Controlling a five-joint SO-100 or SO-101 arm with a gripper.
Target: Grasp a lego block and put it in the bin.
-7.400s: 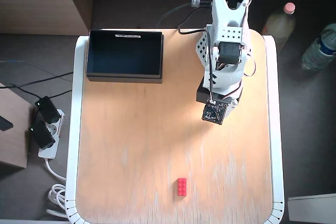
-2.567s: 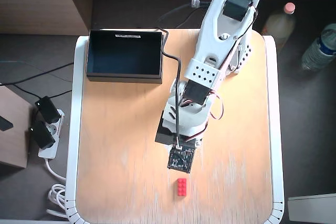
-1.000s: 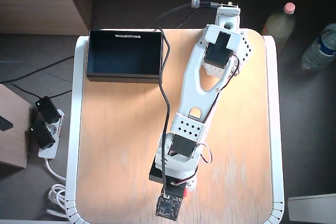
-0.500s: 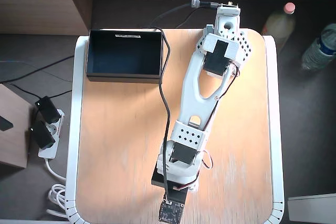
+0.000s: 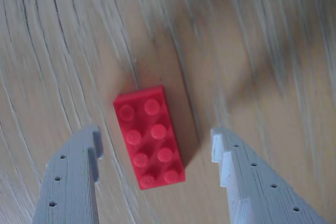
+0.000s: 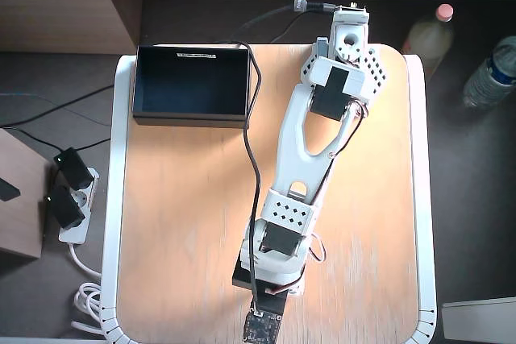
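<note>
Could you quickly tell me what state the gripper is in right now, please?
Gripper: open, holding nothing; its fingers stand on either side of the lego block, which lies on the table, without touching it.

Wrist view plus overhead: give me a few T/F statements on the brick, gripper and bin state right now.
1. The lego block lies studs-up on the wooden table, between the two fingers of the gripper. True.
2. The gripper is shut on the block. False: in the wrist view the jaws stand open, with a gap of bare wood on each side of the block.
3. The bin sits at the table's far left corner in the overhead view. True.
4. The block already lies inside the bin. False: the bin's dark inside shows nothing red, and the block rests on the table.
5. The bin's white label strip is on its near long rim. False: it is on the far rim in the overhead view.
</note>
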